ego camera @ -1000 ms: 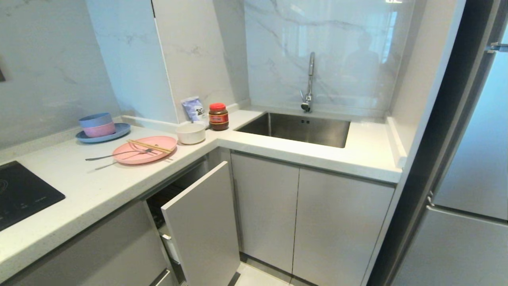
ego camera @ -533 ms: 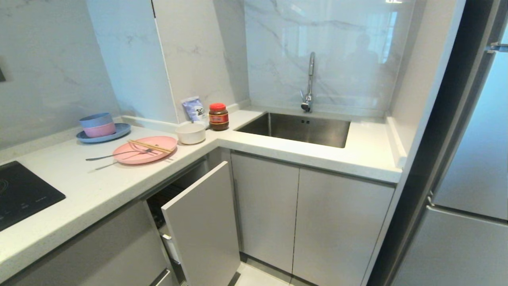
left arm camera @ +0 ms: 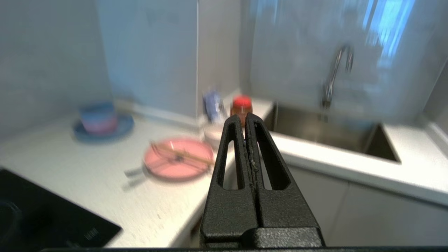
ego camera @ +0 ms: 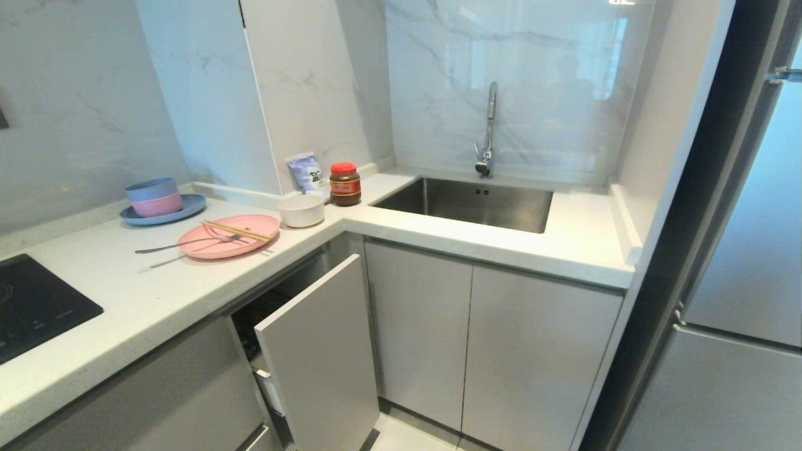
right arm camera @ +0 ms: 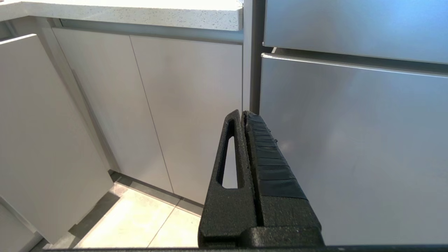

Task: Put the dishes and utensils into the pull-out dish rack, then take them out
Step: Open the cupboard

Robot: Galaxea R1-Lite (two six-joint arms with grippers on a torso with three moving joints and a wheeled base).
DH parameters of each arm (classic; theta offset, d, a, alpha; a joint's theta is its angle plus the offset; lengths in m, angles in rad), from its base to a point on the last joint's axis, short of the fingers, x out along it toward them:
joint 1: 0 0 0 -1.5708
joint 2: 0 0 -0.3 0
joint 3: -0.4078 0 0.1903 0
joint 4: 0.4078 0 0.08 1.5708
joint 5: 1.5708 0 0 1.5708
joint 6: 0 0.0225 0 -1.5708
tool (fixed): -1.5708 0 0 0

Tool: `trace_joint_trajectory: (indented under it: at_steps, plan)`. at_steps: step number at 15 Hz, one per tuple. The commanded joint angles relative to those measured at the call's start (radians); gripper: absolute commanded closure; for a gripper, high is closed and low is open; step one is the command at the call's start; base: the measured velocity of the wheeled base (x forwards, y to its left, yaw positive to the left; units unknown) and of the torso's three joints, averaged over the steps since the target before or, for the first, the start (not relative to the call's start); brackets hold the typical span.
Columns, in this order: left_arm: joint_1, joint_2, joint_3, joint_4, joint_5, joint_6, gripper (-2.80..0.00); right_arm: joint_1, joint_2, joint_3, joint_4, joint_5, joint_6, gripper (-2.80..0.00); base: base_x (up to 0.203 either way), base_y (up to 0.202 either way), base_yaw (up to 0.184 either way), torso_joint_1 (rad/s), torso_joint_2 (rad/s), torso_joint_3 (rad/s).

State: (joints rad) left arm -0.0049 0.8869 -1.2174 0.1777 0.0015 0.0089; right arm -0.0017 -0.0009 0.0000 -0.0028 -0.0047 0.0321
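The pale-pink plate [ego camera: 229, 241] lies on the white counter, with the chopsticks [ego camera: 237, 230] laid across it and the silver fork [ego camera: 182, 243] resting on its left rim. Just right of it stands the cream bowl [ego camera: 301, 210]. Below the counter, the pull-out dish rack's light-grey front panel [ego camera: 319, 351] stands partly drawn out; its inside is dark and mostly hidden. Neither arm shows in the head view. My left gripper [left arm camera: 245, 116] is shut and empty, raised over the counter edge and facing the plate [left arm camera: 178, 162]. My right gripper [right arm camera: 243, 113] is shut and empty, low by the cabinets.
A blue plate with stacked blue and pink bowls [ego camera: 156, 199] sits at the back left. A red-lidded jar [ego camera: 345, 183] and a pouch [ego camera: 305, 170] stand in the corner. The sink [ego camera: 467, 203] with its tap is on the right, a black hob [ego camera: 31, 307] on the left, and the fridge [right arm camera: 350, 140] at the far right.
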Motion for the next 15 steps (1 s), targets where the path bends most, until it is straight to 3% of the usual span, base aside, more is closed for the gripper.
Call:
trace_joint_trajectory:
  at_steps: [1,3,5,15]
  plan:
    - [-0.013,0.218,-0.106,0.154,-0.001,-0.026,0.0,0.0,-0.002,0.001,0.0,0.0,0.0,0.0,0.0,0.0,0.0,0.0,0.0,0.0]
    - [-0.06,0.309,-0.222,0.397,-0.013,-0.039,0.0,0.0,-0.002,0.002,0.0,0.0,0.0,0.0,0.0,0.0,0.0,0.0,0.0,0.0]
    - [-0.093,0.411,-0.3,0.497,-0.038,-0.047,0.0,0.0,-0.002,0.002,0.0,0.0,0.0,0.0,0.0,0.0,0.0,0.0,0.0,0.0]
    - [-0.126,0.86,-0.392,0.537,-0.043,-0.037,0.0,0.0,-0.003,0.002,0.0,0.0,0.0,0.0,0.0,0.0,0.0,0.0,0.0,0.0]
